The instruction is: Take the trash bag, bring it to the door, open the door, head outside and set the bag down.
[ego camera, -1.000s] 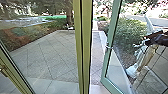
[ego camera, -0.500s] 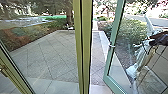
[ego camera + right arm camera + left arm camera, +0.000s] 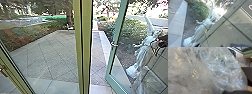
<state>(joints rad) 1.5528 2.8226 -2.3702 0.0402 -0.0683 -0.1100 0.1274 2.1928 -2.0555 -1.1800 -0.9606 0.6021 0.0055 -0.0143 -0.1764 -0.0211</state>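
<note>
Paving (image 3: 97, 65) stretches outside; your trash bag (image 3: 221, 69) sits bunched close at the left wrist, presumably leaving the right arm (image 3: 163, 44) free for the door (image 3: 117, 37), which stands open (mind the statue (image 3: 201, 27) beyond it), though whether either grip is open or closed, you cannot tell

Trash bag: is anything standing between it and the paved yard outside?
Yes, partly: in the head view, glass and an olive post stand before the paved yard. Right of the post, nothing visible blocks the gap beside the open green-framed door.
</note>
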